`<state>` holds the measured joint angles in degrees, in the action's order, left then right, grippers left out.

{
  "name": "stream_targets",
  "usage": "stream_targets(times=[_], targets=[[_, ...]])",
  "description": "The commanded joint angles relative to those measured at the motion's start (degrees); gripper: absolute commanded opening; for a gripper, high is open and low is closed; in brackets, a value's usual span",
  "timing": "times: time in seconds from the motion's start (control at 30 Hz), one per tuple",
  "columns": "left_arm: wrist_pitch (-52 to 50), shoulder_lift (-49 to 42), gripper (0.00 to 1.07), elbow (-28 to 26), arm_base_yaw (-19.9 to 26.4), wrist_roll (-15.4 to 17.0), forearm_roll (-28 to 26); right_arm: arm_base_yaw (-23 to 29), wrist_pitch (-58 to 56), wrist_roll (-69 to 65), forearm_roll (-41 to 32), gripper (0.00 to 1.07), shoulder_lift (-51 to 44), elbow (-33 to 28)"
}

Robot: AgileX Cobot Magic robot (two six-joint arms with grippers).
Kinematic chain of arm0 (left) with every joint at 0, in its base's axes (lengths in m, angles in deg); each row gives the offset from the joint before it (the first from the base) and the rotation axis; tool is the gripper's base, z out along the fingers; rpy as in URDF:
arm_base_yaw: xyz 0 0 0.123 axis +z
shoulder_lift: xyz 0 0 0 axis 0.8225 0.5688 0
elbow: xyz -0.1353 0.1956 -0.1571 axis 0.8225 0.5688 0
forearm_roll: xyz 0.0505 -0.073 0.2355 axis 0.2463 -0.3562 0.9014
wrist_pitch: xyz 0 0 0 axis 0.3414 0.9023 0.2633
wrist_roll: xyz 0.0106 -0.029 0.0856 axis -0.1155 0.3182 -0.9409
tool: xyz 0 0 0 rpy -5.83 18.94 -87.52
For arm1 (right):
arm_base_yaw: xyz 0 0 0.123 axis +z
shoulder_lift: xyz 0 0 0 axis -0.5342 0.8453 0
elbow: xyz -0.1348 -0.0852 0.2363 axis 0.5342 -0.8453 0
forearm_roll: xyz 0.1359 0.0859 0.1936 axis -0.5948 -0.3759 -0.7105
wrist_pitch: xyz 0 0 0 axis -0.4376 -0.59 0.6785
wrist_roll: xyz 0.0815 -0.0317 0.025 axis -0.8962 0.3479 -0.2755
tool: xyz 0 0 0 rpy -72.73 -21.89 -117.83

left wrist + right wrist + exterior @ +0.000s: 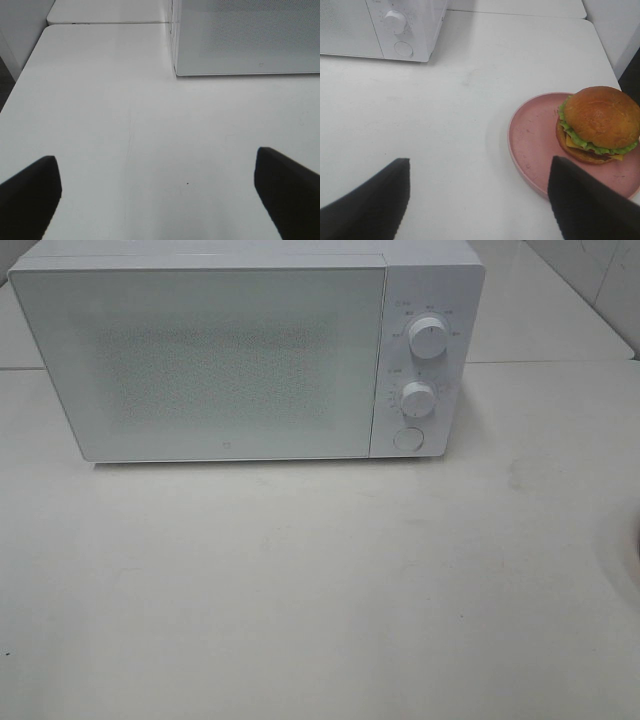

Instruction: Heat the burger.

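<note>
One white microwave (245,355) dominates the table (320,590), its door shut and nothing yet begun, so the opening step looks to be still to come. Next, I judge, the door must be opened before anything goes inside. To the microwave's front right sits a pink plate (535,135) with the burger (597,125) on it: glossy brown bun, green lettuce frill, yellow cheese edge. The left gripper (157,195) hangs spread wide and empty before the microwave; the right gripper (480,200), also parted and empty, hovers near the plate.

White microwave (240,355), door shut, on table (300,590).
</note>
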<state>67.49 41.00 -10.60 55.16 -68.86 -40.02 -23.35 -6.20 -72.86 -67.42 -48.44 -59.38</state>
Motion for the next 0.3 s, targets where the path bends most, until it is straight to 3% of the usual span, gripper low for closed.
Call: stream_targets(times=[0.03,0.3], targets=[[-0.40,-1.66,0.98,0.17,0.29,0.29,-0.29,-0.23,0.34,0.17,0.06,0.75,-1.03,-0.17],[-0.40,-1.66,0.98,0.17,0.29,0.29,-0.29,-0.23,0.34,0.17,0.06,0.75,-1.03,-0.17]])
